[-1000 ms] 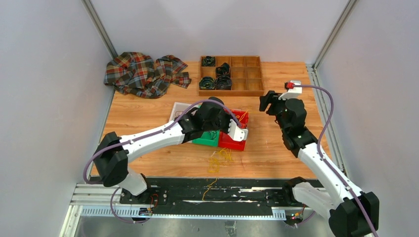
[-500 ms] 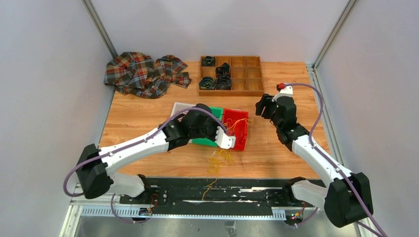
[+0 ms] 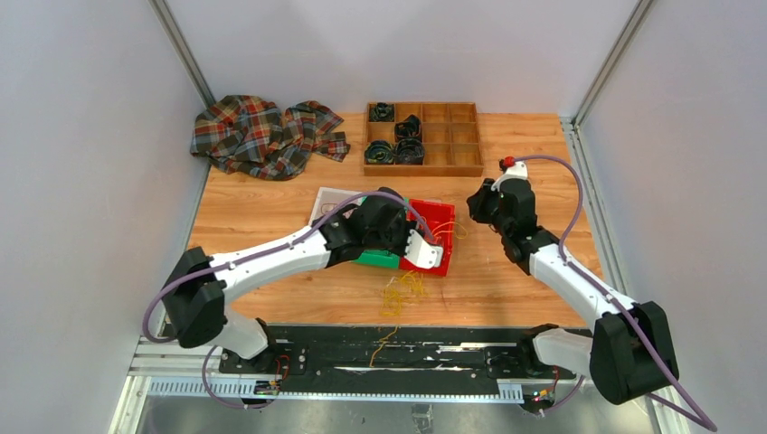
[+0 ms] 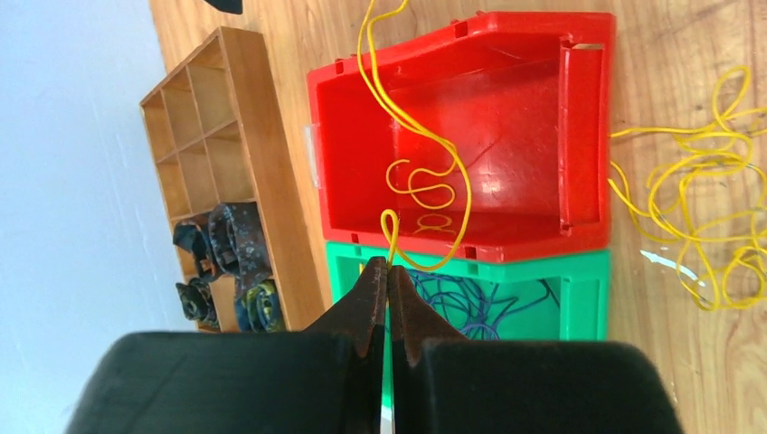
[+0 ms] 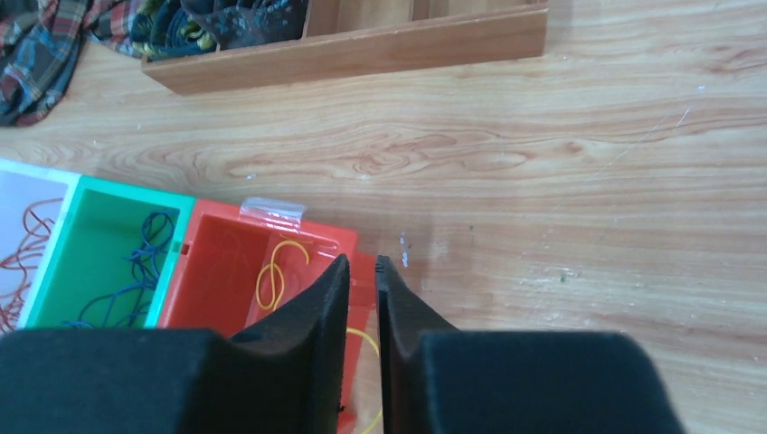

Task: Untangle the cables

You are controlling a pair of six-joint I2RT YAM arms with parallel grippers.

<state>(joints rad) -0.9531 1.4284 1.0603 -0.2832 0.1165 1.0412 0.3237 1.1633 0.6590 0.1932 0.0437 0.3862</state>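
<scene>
Wore white shells along the long links of the left arm (image 3: 271, 258) and right arm (image 3: 570, 278), with bulky black housings at shoulders, elbows and wrists. Carried one thick lilac hose (image 3: 146, 315) looping out beside the left shoulder and a second hose (image 3: 575, 190) arching over the right forearm. Ended in matte black fingers (image 4: 362, 303), broad at the root and tapering to thin wedge tips. Bore a small red part (image 3: 508, 163) atop the right wrist.

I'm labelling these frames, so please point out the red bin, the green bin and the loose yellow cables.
red bin (image 4: 529, 136): left wrist view, bare floor.
green bin (image 4: 583, 303): left wrist view, bare inner corner.
loose yellow cables (image 3: 399, 291): top external view, middle of the tangle.
</scene>
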